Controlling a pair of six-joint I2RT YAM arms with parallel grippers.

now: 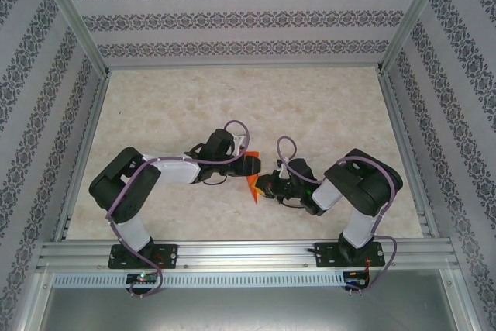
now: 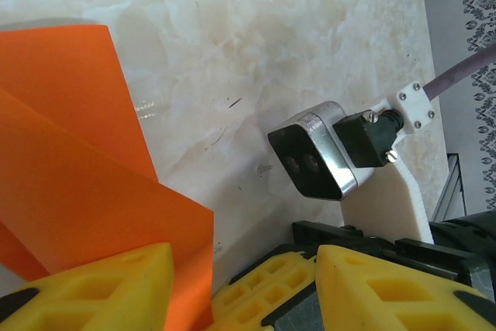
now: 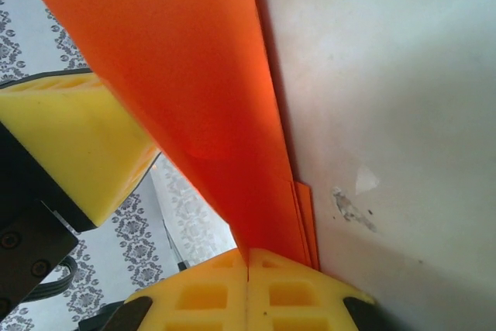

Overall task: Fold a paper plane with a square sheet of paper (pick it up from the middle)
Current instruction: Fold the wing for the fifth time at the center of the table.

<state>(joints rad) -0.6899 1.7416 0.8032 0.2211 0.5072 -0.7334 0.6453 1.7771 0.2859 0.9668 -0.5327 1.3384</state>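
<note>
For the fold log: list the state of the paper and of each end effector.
orange paper: folded into layers, clamped at one end.
left end effector: open, one finger beside the paper.
right end effector: shut on the orange paper.

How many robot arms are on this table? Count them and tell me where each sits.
2. The left arm is bolted at the near-left edge, the right arm at the near-right. Both reach inward to the orange paper between them. None appears hidden.
</note>
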